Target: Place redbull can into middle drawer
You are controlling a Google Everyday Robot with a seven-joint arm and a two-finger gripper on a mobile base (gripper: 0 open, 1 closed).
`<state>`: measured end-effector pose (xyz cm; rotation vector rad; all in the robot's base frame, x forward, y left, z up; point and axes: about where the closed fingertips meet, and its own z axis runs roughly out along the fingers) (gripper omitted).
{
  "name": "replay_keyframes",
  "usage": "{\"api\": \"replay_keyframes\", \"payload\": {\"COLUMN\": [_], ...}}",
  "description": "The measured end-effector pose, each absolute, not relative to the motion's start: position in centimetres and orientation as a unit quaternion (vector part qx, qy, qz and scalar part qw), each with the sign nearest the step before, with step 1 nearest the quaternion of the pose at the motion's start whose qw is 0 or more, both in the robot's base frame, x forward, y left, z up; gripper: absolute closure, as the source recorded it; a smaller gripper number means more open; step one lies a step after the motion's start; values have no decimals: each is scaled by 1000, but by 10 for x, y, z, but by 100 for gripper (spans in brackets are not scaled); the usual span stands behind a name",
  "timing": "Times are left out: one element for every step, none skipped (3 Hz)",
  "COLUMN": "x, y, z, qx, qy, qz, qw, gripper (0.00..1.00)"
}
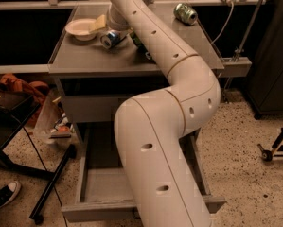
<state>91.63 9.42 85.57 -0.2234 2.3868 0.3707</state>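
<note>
One redbull can (111, 38) lies tilted on the cabinet top (93, 60) by the bowl (82, 28). The gripper (113, 30) is at it, though I cannot tell its grip. Below, the drawer (101, 211) stands open to receive it.

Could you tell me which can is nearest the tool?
The blue-and-silver redbull can beside the bowl, at the tool; the green can lies far off.

redbull can (110, 38): blue and silver
tool (114, 30): beside redbull can, toward surface's back-left corner; colour unclear
arm (160, 141): off-white, dark round holes
green can (185, 13): green, silver end
bowl (81, 28): cream
surface (93, 60): grey
middle drawer (98, 211): grey
floor (245, 174): beige, dark-speckled
</note>
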Motion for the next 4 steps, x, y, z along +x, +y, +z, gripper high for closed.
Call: {"api": "replay_keyframes", "payload": {"x": [918,920,921,922], "y": [94,92,89,88], "z": [852,851,850,850], "qx": [-84,-80,-77,-74], "qy": [923,923,923,923], "qz": [146,148,149,151], "qw": [347,345,345,346], "gripper": [8,22,23,27]}}
